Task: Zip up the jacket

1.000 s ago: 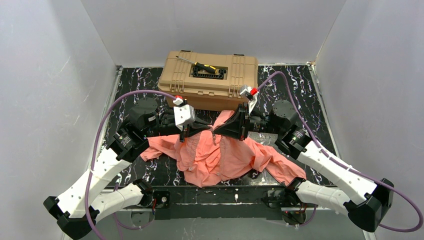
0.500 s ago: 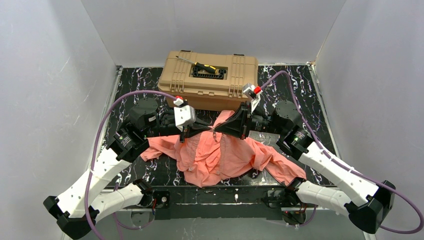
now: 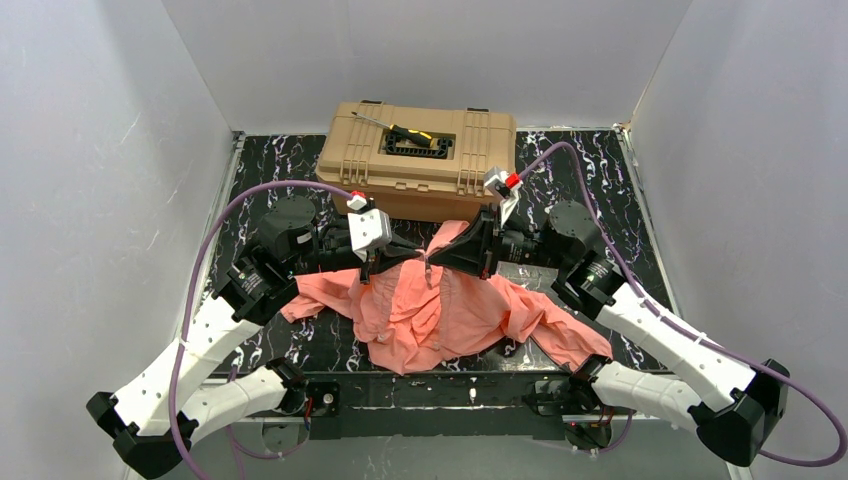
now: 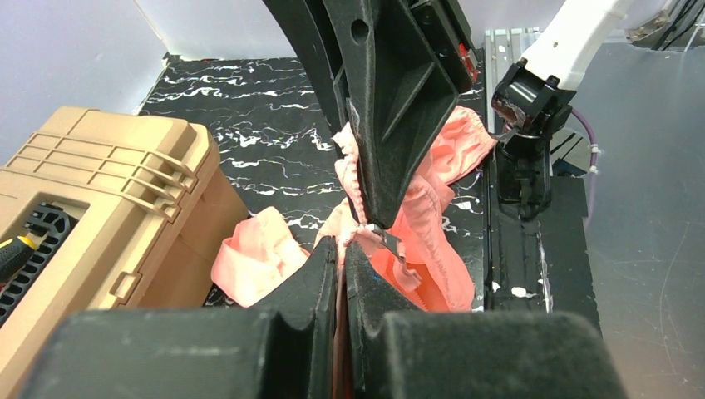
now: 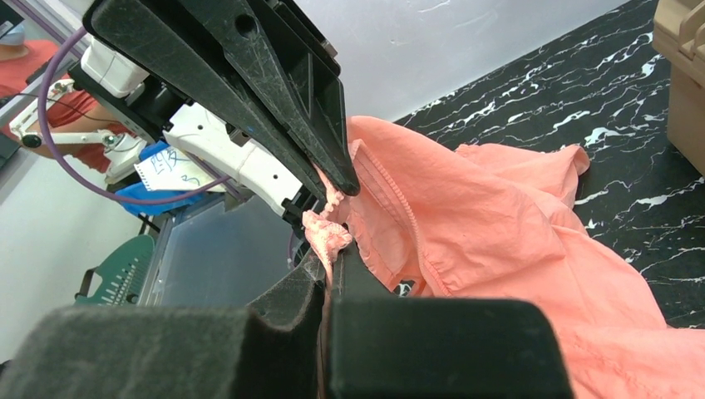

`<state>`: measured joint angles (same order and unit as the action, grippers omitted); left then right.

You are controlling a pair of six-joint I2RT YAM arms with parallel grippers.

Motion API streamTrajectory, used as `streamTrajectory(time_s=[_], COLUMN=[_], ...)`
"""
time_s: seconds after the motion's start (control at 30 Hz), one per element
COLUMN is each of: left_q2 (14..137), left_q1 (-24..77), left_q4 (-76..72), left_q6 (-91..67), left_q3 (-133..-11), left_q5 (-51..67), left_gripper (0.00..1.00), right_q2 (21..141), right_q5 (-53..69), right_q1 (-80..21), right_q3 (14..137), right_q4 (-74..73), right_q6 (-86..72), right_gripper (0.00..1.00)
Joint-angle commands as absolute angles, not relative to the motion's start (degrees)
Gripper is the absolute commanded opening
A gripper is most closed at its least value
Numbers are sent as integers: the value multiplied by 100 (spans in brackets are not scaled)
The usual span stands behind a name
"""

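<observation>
Jacket (image 3: 440, 310): front apparently unzipped, though folds obscure it. Left gripper (image 4: 341, 253) and right gripper (image 5: 331, 262): each clamped on its lifted front edge. Zipping outstanding.

The left hand (image 3: 412, 257) and the right hand (image 3: 441, 258) meet nearly tip to tip, each clamped on a raised ridge of the salmon-pink jacket (image 3: 440, 315). The rest of the jacket lies crumpled on the bench (image 3: 600, 170) below both hands. Beyond the hands stands a tan toolbox (image 3: 415, 165), a screwdriver (image 3: 392, 128) on its lid.
</observation>
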<state>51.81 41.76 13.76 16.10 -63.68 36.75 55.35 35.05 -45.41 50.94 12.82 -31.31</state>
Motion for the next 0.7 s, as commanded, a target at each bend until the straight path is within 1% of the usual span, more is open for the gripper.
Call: streamTrajectory(time_s=[0.0, 0.67], left_q2=[5083, 5105], left_q1=[4196, 4200], left_q4=[1335, 1408], left_q6=[1666, 1694], left_q3=[-6580, -6562], left_q5=[3571, 3725], left_gripper=[0, 0], right_q2=[5593, 5576], right_q5=[3652, 3702], right_q1=[-4562, -4562], right_q3=[5271, 5361], right_q4=[1257, 1341], right_q6=[-3068, -3080], right_gripper=[1, 1])
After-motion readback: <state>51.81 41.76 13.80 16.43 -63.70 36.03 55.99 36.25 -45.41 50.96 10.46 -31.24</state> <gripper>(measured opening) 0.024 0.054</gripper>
